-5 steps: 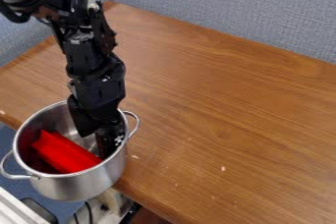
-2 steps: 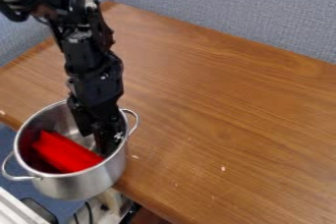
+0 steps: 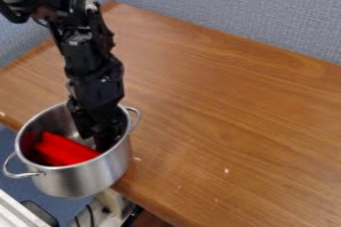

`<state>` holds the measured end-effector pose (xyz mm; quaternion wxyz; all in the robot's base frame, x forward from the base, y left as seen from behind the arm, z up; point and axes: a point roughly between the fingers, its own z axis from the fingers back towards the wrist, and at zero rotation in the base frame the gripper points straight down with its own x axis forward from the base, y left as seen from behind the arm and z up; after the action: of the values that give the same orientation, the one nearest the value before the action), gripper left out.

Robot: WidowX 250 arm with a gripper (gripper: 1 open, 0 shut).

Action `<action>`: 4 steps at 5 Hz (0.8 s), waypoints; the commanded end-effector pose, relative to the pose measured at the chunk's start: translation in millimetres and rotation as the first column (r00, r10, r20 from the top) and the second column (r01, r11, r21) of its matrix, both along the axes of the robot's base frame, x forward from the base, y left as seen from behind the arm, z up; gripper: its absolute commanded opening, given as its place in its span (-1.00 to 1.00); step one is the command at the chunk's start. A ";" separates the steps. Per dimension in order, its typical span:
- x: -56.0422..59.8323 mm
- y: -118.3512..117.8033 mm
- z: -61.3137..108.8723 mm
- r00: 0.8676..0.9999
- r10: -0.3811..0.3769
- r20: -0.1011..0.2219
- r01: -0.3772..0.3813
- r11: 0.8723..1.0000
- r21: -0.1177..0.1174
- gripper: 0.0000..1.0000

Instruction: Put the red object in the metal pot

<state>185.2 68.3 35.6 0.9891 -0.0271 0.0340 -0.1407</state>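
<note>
Well, the red block [image 3: 64, 149] lies inside the steel pot [image 3: 83, 176]; I can't tell how the fingers [image 3: 96, 143] stand.

Pot [image 3: 94, 176]: shiny silver metal, smooth wall, glossy rim. Red object [image 3: 63, 150] inside: looks like smooth plastic, slight sheen. Desk [image 3: 220, 102]: warm brown wood, visible grain, satin finish. My arm [image 3: 91, 47]: black, glossy in spots, uneven surface. Wall panel [image 3: 246, 12] behind: grey-blue, matt, fine rough texture, cloth-like.
</note>
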 end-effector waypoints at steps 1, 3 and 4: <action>3.7 -0.1 5.5 1.000 0.011 0.021 -0.011 1.000 -0.002 -1.00; 5.7 -5.5 10.3 0.999 -0.040 0.035 0.041 0.999 -0.026 1.00; 7.3 -5.8 11.2 0.998 -0.056 0.041 0.057 0.998 -0.030 1.00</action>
<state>185.4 62.0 40.9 0.9849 -0.0450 0.0292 -0.1643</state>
